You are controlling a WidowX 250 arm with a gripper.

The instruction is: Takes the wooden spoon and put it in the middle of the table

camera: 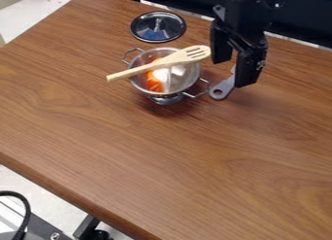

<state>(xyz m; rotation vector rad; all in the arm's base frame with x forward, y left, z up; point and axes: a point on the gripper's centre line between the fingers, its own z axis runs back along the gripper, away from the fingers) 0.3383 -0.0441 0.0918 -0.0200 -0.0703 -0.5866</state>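
Pale wooden slotted spoon (156, 64) lying across silver metal colander (190, 80), slotted end pointing toward black two-finger gripper (234, 74) | orange-and-white contents (156, 82) sitting inside | gripper hanging near colander, jaws standing wide apart | grey metal tool with holed end (224, 87), round dark shiny-rimmed lid (173, 29) resting nearby on brown wood-grain table (162, 161)

This is looking like a robotics lab: a robot arm (246, 13) is hanging over the tabletop (194, 171) at one o'clock, a cable (26, 209) looping at eight.
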